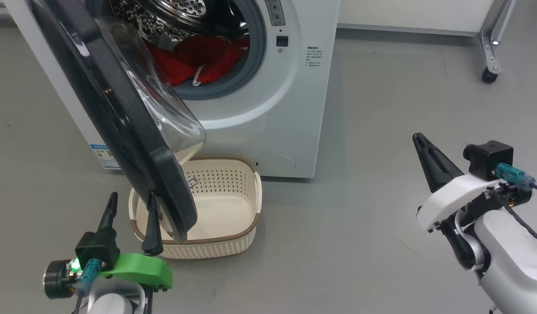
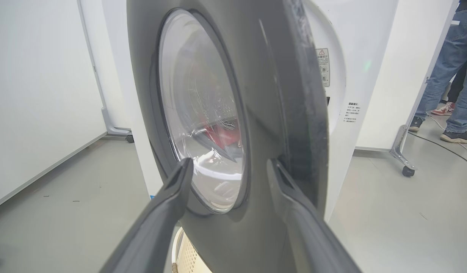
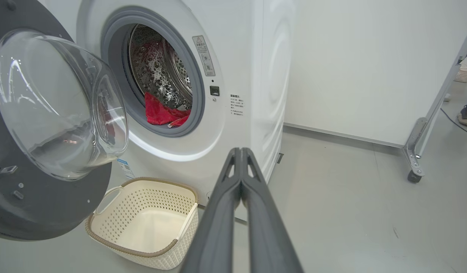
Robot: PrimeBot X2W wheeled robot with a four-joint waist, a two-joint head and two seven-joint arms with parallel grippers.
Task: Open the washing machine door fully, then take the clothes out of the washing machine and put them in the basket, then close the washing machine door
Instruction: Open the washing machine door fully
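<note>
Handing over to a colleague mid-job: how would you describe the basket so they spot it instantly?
Find the big white washing machine; at its foot, partly under the swung-open washing machine door, sits the basket. Unlike the glossy black door, it is small, cream and rectangular, with perforated sides and a brown woven-look rim.

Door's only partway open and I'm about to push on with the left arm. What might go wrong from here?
1. The left gripper is open, with its fingers close to the door's glossy rim edge. A push could slip off and leave the door half open.
2. The door overhangs the basket, so clothes pulled out now might catch on the door and miss the basket.
</note>
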